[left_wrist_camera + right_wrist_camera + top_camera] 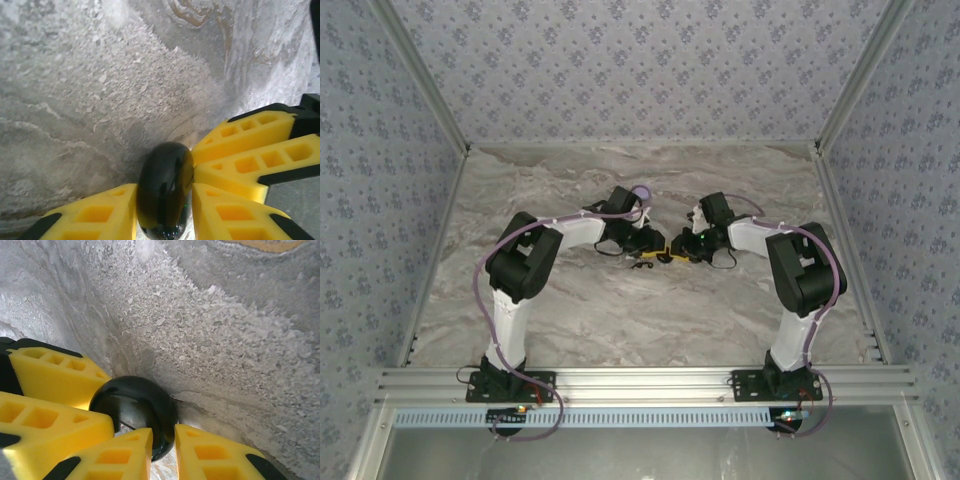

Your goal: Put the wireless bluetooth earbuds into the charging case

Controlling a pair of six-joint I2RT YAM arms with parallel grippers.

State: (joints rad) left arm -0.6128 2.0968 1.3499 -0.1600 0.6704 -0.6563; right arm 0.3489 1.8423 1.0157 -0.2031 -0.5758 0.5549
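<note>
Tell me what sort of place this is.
Probably an enclosed robot test cell, not a home. Grey-blue floral-patterned walls box in a grey marble-look tabletop. A silver aluminium extrusion rail along the near edge carries two white robot arms.

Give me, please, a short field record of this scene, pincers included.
case: glossy black, rounded, gripped from both sides
left pincer: shut on case
right pincer: shut on case edge, facing left pincer
place: middle of table, marbled grey
</note>
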